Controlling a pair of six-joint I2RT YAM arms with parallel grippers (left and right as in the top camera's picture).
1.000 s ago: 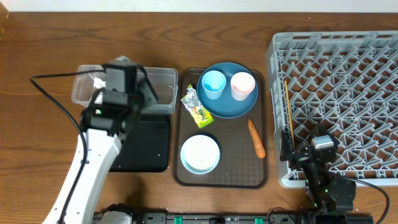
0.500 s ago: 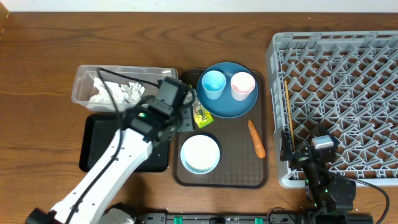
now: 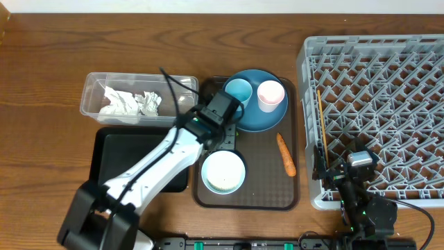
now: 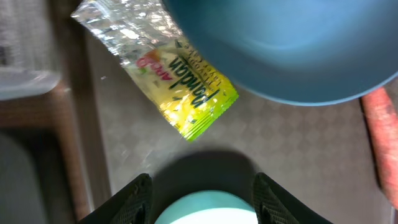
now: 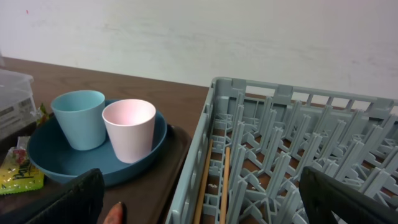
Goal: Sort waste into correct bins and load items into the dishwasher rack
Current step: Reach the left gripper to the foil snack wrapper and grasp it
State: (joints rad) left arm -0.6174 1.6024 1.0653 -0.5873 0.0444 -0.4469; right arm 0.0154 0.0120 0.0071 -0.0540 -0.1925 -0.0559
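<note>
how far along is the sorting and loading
Done: crumpled white paper napkins lie in the clear plastic tub. In hand: the left gripper hovers with fingers open above the yellow-green snack wrapper, holding nothing. Left: that wrapper, the orange carrot, and the dark blue plate, light blue cup, pink cup and whitish bowl, all on the brown tray; none sits in the grey dishwasher rack.

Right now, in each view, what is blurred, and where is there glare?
Left wrist view: the dark blue plate is out of focus; the snack wrapper is sharper, with glare on its silvery end. Right wrist view: the pink cup is sharp, the right gripper's fingers are dark blurs. Overhead view: even light, sharp.
</note>
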